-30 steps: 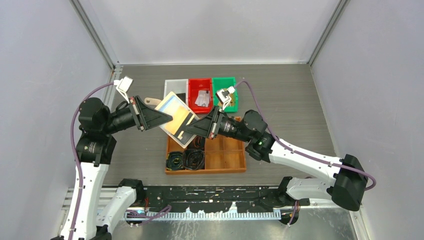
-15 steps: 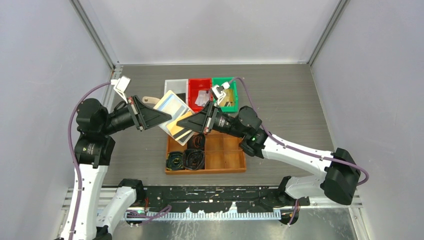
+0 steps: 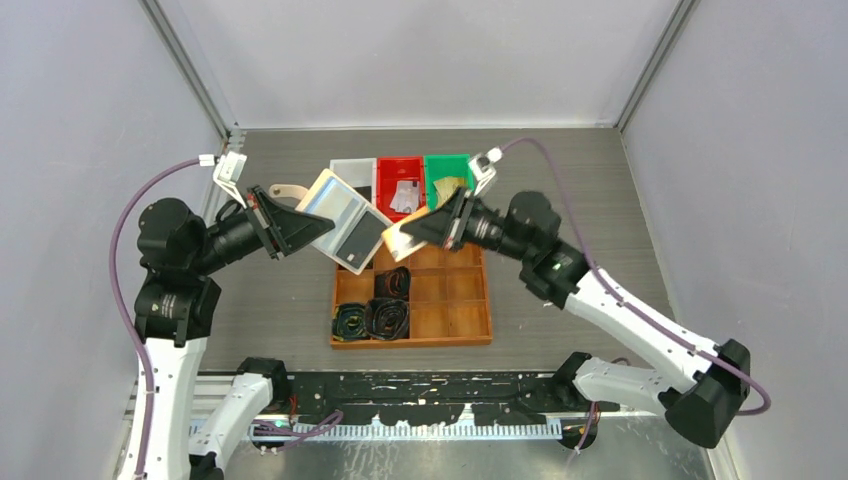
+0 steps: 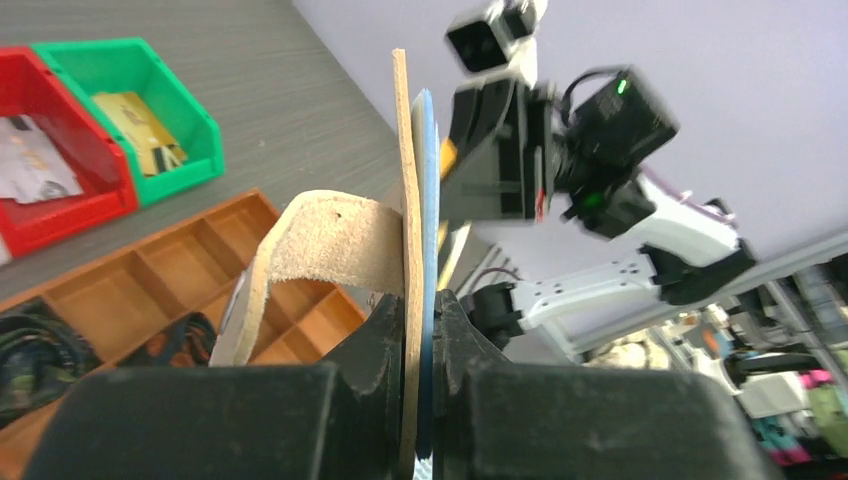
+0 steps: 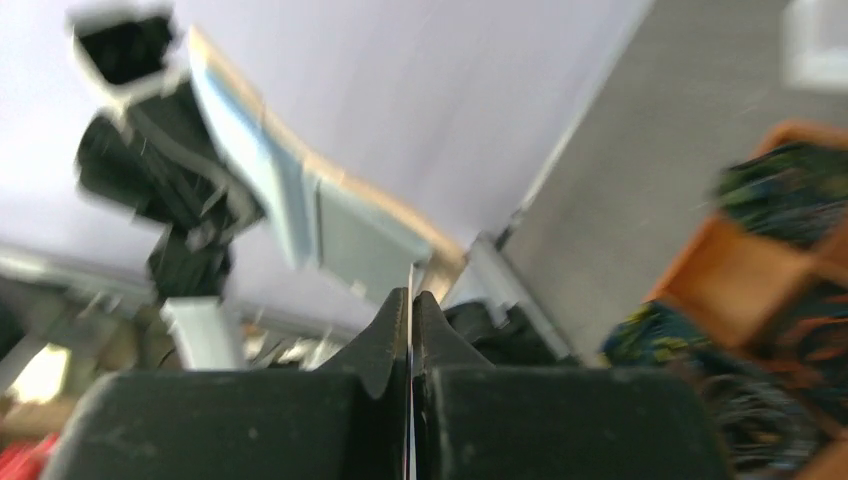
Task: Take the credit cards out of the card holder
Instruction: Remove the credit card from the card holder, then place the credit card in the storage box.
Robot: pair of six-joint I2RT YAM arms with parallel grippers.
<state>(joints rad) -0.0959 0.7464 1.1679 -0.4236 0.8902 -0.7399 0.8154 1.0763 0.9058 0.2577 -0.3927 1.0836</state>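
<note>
**Both claws clamped: holder in the left, one card in the right**

The left claw [image 4: 420,325] is closed on the edge of the card holder [image 3: 343,212], pinching its tan cover and pale blue lining together. The holder hangs open and tilted in the air above the counter [image 3: 560,200], over the far left corner of the wooden tray [image 3: 445,305]. The right claw [image 3: 413,232] is pressed together on a gold credit card [image 3: 396,241]. This card is just beside the holder's right corner, and whether the two touch cannot be told. A dark card [image 3: 362,237] sits in the holder's lower pocket.

Beyond the holder, a white bin [image 3: 352,168], a red bin [image 3: 398,180] and a green bin [image 3: 443,168] stand in a row. The right arm crosses over the green one. Coiled belts [image 3: 372,318] fill the tray's left compartments.

The left wrist view shows the holder edge-on, with its strap tab [image 4: 310,240] curling to the left. It also shows gold cards [image 4: 140,135] lying in the green bin, which the top view largely hides. The blurred right wrist view shows only a thin pale edge between the closed fingers [image 5: 385,335], with the holder's open face beyond.
</note>
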